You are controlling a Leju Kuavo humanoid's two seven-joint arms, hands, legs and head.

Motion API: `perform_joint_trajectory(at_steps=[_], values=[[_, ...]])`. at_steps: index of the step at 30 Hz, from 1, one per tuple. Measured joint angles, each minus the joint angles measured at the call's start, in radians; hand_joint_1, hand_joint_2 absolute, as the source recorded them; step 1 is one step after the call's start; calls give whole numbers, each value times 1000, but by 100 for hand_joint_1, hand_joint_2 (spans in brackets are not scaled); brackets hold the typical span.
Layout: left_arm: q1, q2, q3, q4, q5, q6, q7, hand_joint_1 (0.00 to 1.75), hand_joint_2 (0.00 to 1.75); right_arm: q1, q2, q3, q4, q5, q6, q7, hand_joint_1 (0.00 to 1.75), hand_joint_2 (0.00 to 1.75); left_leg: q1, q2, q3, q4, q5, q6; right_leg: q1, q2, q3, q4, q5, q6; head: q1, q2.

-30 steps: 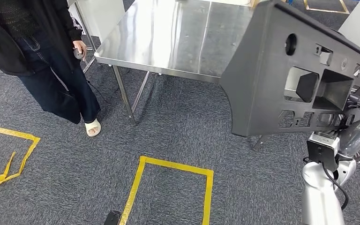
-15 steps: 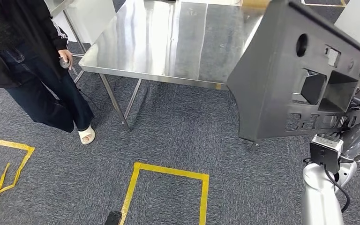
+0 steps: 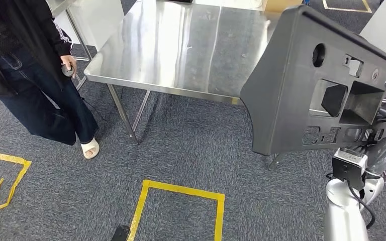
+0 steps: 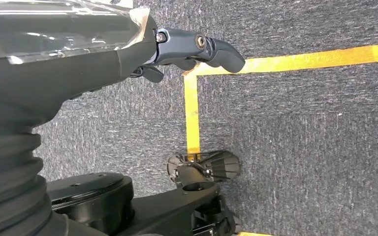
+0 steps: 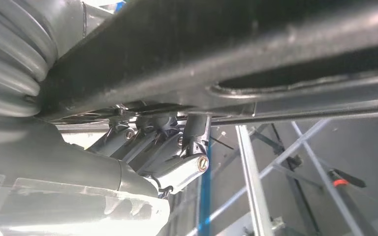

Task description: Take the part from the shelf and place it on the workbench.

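We see the part [image 3: 291, 85] — a large dark grey moulded panel with cut-outs — held up in the air in front of the near right corner of the steel worktop [image 3: 181, 45], tilted, not resting on it. Our right hand [image 5: 162, 157] has its fingers [image 5: 197, 147] pressed up against the panel's underside, gripping it. Our left hand [image 4: 177, 49] hangs over grey carpet and yellow tape [image 4: 192, 113], fingers open with nothing in them. A person [image 3: 30, 65] stands by the worktop's left edge.
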Motion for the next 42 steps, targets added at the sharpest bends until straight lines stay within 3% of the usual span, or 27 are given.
perform_joint_trajectory(at_steps=[2,3,4,6,8,9,12,14,15,17,18,20,24,26,28,29,30,31,33,34,35,37,39,40,42], values=[[0,1,-1,0,0,-1,0,0,175,3,0,-2,0,0,0,-1,155,175,4,-1,21,2,-19,-14,-10,-9,38,-139,86,31,2,0],[0,1,-1,0,0,-2,0,0,175,4,1,-3,0,-1,0,-2,155,175,4,0,29,3,-28,-21,-12,-16,56,-195,111,30,4,0],[0,2,-1,0,0,-2,0,0,175,5,1,-3,0,-1,0,-3,155,175,3,1,33,4,-36,-28,-11,-21,68,-228,127,23,4,0],[-1,2,-2,0,0,-2,0,0,175,9,2,-4,0,-1,0,-3,155,175,3,4,39,7,-46,-40,-7,-22,75,-235,123,-12,3,0],[-2,2,-3,0,0,-2,0,0,175,9,2,-5,-3,-1,0,-3,155,175,7,5,34,27,-52,-48,-10,-17,89,-235,122,-29,0,0],[-2,2,-4,0,0,-2,0,0,175,6,2,-5,-5,-1,0,-3,155,175,9,6,17,60,-57,-52,-10,-15,99,-235,118,-36,-1,0],[-2,2,-5,0,6,0,0,0,175,-6,3,-2,-4,-1,0,-3,155,175,10,5,-105,244,-109,-59,-5,-12,122,-236,100,-57,-5,0],[1,3,-4,0,10,2,-2,0,175,-14,4,1,1,-3,0,-3,155,175,9,4,-172,299,-137,-56,2,-9,139,-236,85,-63,-6,0],[2,3,-4,0,11,3,-3,0,175,-17,4,2,4,-4,0,-3,155,175,8,4,-181,277,-124,-50,5,-7,149,-237,77,-63,-6,0],[3,4,-4,0,11,4,-4,0,175,-24,6,3,9,-5,0,-3,155,175,-2,3,-154,158,-33,-27,8,-5,168,-238,62,-63,-6,0],[3,6,-4,0,11,4,-5,0,175,-27,6,4,11,-5,0,-2,155,175,-10,-2,-136,97,14,-13,11,-3,176,-239,54,-60,-6,0],[3,8,-4,0,11,5,-5,0,175,-31,8,6,15,-5,0,-2,155,175,-22,-13,-108,23,62,6,13,2,187,-238,44,-51,-7,0],[1,8,-5,0,11,5,-6,0,175,-38,6,7,18,-4,0,0,155,175,-20,-14,-67,0,64,13,16,3,184,-201,30,-28,-8,0],[-1,7,-7,0,10,4,-5,0,175,-44,5,8,19,-4,0,0,155,175,-17,-13,-54,-3,59,18,14,0,126,-102,2,-27,-7,0],[-1,6,-9,0,9,3,-5,0,175,-45,6,9,21,-2,0,1,155,175,-16,-14,-47,-2,48,20,11,0,44,9,-38,-28,-6,0],[1,5,-9,0,9,3,-5,0,175,-45,6,9,22,0,0,2,155,175,-16,-15,-41,-2,41,18,8,-1,18,30,-48,-24,-6,0],[2,5,-9,0,9,3,-5,0,175,-44,6,9,24,3,0,4,155,175,-14,-16,-32,-2,33,16,4,-1,9,15,-41,-16,-6,0],[3,4,-9,0,9,2,-5,0,175,-45,6,9,25,5,0,5,155,175,-12,-18,-20,-1,25,12,0,-2,17,-34,-13,-3,-6,0],[3,4,-9,0,9,2,-6,0,175,-46,6,10,26,6,0,6,155,175,-10,-20,0,1,7,1,-6,-9,56,-170,73,22,-5,0],[3,4,-9,0,9,2,-6,0,175,-46,6,10,27,6,0,6,155,175,-10,-20,6,3,-2,-6,-5,-12,73,-216,103,20,-4,0],[3,4,-10,0,10,3,-6,0,175,-46,6,10,27,6,0,7,155,175,-11,-19,9,4,-9,-13,-4,-15,82,-240,123,10,-3,0],[2,5,-10,0,11,4,-7,0,175,-47,7,11,28,4,0,9,155,175,-10,-17,12,10,-16,-22,-1,-14,92,-244,127,-20,-3,0],[2,4,-10,0,11,4,-7,0,175,-50,7,11,28,3,0,10,155,175,-8,-12,-1,45,-24,-30,-5,-11,104,-246,124,-37,-5,0],[1,4,-10,0,11,4,-7,0,175,-52,7,11,28,3,0,11,155,175,-6,-8,-24,87,-35,-35,-7,-11,112,-246,120,-44,-7,0],[1,4,-10,0,11,4,-7,0,175,-55,8,11,28,3,0,11,155,175,-2,-3,-101,213,-78,-45,-5,-11,125,-247,109,-57,-12,0]])
